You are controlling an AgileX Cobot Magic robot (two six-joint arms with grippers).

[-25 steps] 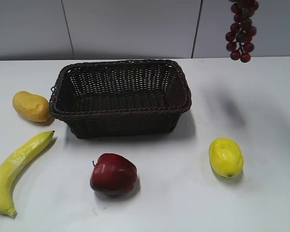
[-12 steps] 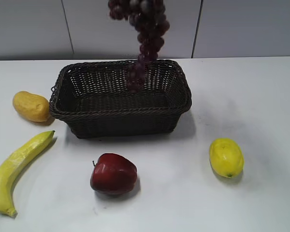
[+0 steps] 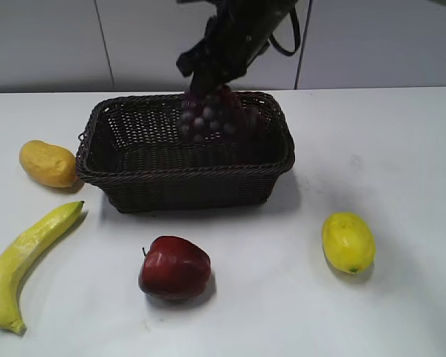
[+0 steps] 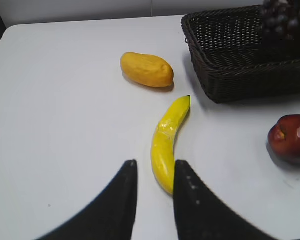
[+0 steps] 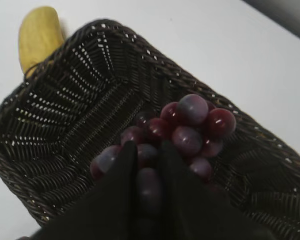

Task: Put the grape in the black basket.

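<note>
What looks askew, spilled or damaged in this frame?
Nothing stands out. The right end effector holds the grape over the black basket; the loose fruit lies intact on the table.

A banana (image 3: 26,262), mango (image 3: 47,163), apple (image 3: 174,268) and lemon (image 3: 348,242) lie on the white table (image 3: 401,149).

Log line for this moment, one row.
phase: lowering | right gripper: shut on grape | grape: over black basket, not released | left gripper: open, idle near banana

A white table (image 3: 401,149) stands before a grey panelled wall (image 3: 52,44).
</note>
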